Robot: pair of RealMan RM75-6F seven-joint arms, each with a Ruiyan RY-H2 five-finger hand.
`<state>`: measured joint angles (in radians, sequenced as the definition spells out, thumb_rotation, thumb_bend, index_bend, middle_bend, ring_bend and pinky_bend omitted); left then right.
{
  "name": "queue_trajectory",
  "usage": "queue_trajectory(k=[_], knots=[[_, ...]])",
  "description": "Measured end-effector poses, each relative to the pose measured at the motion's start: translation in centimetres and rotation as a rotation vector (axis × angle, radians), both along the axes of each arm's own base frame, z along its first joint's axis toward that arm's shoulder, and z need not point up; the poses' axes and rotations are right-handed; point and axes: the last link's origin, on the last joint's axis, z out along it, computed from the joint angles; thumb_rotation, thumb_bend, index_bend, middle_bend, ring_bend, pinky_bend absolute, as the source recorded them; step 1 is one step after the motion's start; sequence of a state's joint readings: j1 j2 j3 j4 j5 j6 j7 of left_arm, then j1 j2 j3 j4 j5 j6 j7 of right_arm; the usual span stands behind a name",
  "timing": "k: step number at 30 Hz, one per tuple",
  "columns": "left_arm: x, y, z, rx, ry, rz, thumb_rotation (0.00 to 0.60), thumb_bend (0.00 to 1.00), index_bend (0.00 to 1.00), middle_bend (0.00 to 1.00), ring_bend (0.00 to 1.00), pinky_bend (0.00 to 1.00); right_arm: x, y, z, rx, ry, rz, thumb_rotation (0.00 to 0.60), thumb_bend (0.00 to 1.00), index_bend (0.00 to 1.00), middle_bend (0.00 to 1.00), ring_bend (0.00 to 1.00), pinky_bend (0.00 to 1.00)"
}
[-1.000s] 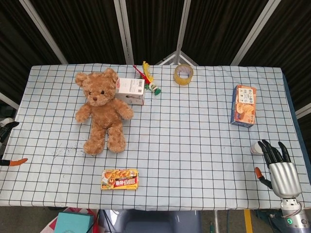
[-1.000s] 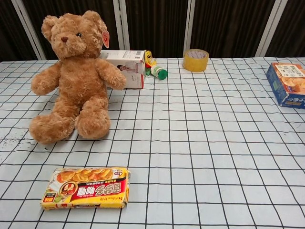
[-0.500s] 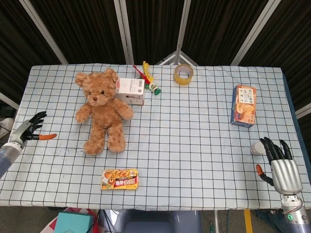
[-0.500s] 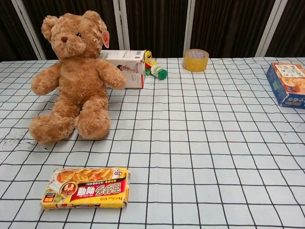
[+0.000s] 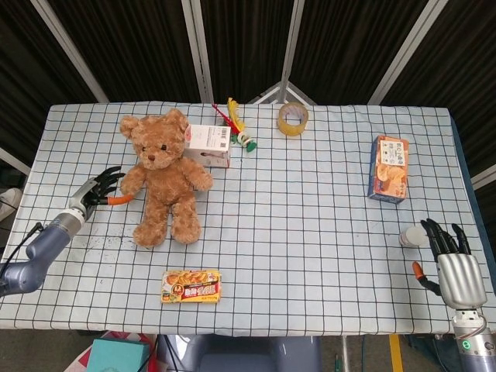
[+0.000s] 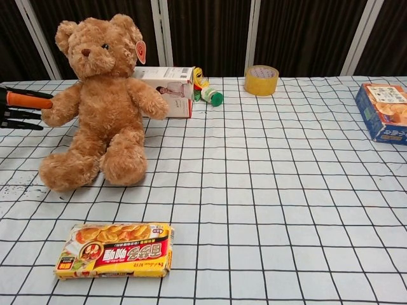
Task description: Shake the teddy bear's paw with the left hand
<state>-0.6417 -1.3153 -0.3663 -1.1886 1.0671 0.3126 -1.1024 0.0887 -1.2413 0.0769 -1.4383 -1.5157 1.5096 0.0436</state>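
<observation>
One paw (image 5: 129,184) of the bear (image 5: 161,177), sitting upper left, is almost touching the left hand (image 5: 97,191), fingers spread and empty; closing gently around it should avoid tipping the bear.

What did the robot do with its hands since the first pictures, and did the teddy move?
The left hand came in from the table's left edge toward the teddy bear; its open fingers now reach the bear's paw without gripping it. The right hand slid a little to the right, open and empty. The bear, the tape roll and the boxes stayed put.
</observation>
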Motion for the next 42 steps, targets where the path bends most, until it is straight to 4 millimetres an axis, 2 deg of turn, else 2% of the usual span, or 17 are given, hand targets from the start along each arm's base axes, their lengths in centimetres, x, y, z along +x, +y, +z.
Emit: queue_trajectory(k=[6,13,19,30,37,42], knots=[[0.7,0.6,-1.3,-0.006,0.011,-0.014,0.6,0.19,0.13,0.15,0.0,0.05,-0.2,0.1,0.2,-0.006,-0.007,-0.008,0.6,0.37,0.09,0.12,0.22,0.06],[1.6,1.2,-1.3,0.05,0.001,-0.036,0.6,0.3,0.26,0.29,0.0,0.12,-0.2,0.1,0.3,-0.007,-0.008,-0.007,0.6,0.37,0.09,0.12,0.22,0.06],[2.4,1.2,-1.1,0.117,-0.053,-0.006,0.6,0.36,0.31,0.31,0.0,0.12,-0.5,0.0,0.3,-0.006,-0.018,-0.022,0.6,0.37,0.09,0.12,0.22,0.06],[2.4,0.7,-1.5,0.115,-0.026,0.065,0.6,0.43,0.37,0.37,0.0,0.13,-0.4,0.1,0.4,-0.004,-0.024,-0.023,0.6,0.37,0.09,0.12,0.22,0.06],[2.7,1.0,-1.3,0.16,0.008,0.084,0.6,0.57,0.48,0.48,0.05,0.14,-0.5,0.2,0.4,-0.003,-0.032,-0.027,0.6,0.37,0.09,0.12,0.22,0.06],[2.4,1.1,-1.2,0.189,0.029,0.123,0.6,0.6,0.5,0.5,0.06,0.15,-0.5,0.2,0.3,0.004,-0.037,-0.031,0.6,0.37,0.08,0.12,0.22,0.06]])
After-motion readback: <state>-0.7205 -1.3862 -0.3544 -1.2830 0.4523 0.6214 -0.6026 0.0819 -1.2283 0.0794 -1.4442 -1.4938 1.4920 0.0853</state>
